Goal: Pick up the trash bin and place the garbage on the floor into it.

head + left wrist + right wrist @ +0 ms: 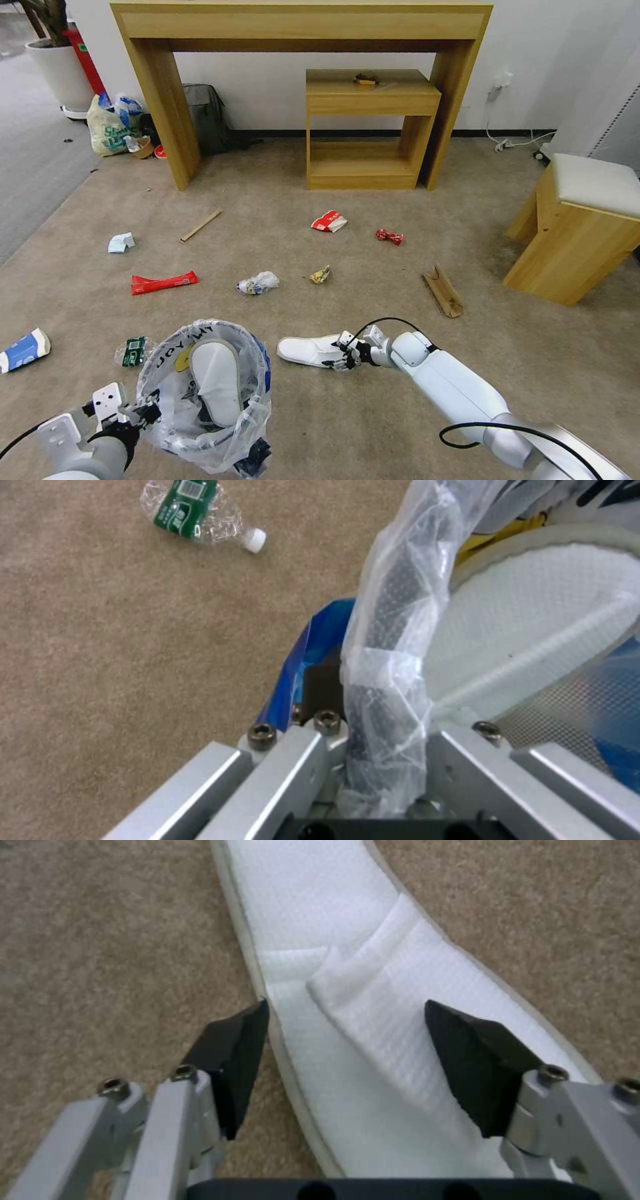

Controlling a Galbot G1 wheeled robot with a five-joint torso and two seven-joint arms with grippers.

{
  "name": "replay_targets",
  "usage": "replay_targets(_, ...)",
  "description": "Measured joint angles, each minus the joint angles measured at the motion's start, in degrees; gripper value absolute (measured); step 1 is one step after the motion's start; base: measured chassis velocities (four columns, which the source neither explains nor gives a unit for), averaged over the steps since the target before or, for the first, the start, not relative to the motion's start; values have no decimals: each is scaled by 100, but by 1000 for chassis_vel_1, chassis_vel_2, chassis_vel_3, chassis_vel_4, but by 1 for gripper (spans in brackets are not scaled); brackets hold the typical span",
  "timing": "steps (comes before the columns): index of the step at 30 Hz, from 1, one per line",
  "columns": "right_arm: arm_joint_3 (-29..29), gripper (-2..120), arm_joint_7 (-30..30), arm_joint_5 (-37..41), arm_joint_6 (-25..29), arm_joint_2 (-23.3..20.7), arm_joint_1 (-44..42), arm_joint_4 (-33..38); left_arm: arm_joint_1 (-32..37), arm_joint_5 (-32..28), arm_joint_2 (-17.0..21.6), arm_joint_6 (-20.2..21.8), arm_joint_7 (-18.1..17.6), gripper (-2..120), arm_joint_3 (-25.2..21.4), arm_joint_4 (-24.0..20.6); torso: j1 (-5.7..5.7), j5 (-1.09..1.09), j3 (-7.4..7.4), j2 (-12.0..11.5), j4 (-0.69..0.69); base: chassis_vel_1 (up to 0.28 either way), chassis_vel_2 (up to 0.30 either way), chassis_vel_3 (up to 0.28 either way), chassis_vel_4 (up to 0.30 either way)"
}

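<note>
— On the carpet at about 6 o'clock, how far is the job?

— Well begun, I judge, but far from finished. The left gripper (143, 413) holds the trash bin (207, 393) by its rim, the jaws clamped on the edge and on the plastic liner. One white slipper (217, 381) is already inside the bin.

— And the other slipper?

— The second slipper (310, 350) lies on the floor (373, 293) just beside the bin, toward 3 o'clock. The right gripper (343, 358) is down at its end with the jaws spread wide — one pad on each side of the strap, not yet closed.

— What is left?

— Much. A green-label bottle (133, 351) lies at 9 o'clock of the bin, a paper cup (23, 350) farther that way. Toward 12 o'clock I see a long red wrapper (163, 283), a crumpled piece (257, 283), a red-white carton (329, 221), a small red wrapper (389, 236), a stick (200, 225), a tissue (121, 243) — and a cardboard strip (443, 291) at 2 o'clock.
</note>
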Motion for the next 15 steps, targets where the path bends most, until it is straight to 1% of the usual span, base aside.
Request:
replay_targets(3,23,59,15,-17,-7,57,13,-95,9,-7,9,0,0,0,-8,-23,0,0,0,0,0,0,0,0,0)
replay_targets(4,32,56,24,-20,-12,60,13,-112,11,-9,9,0,0,0,-8,-27,0,0,0,0,0,0,0,0,0)
replay_targets(5,32,56,24,-20,-12,60,13,-112,11,-9,9,0,0,0,-8,-27,0,0,0,0,0,0,0,0,0)
replay_targets(8,74,48,39,-37,-22,73,13,-169,16,-4,-6,0,-1,0,5,-30,0,0,0,0,0,0,0,0,0)
replay_targets(10,85,47,44,-43,-22,73,13,-180,20,-3,-12,0,0,0,8,-31,0,0,0,0,0,0,0,0,0)
replay_targets(13,115,38,89,-56,-27,82,4,-197,32,2,-14,0,-1,0,10,-40,0,1,0,0,0,0,0,0,0)
replay_targets(15,123,36,101,-64,-27,89,1,-204,34,2,-13,0,-1,0,10,-42,0,0,0,0,0,0,0,0,0)
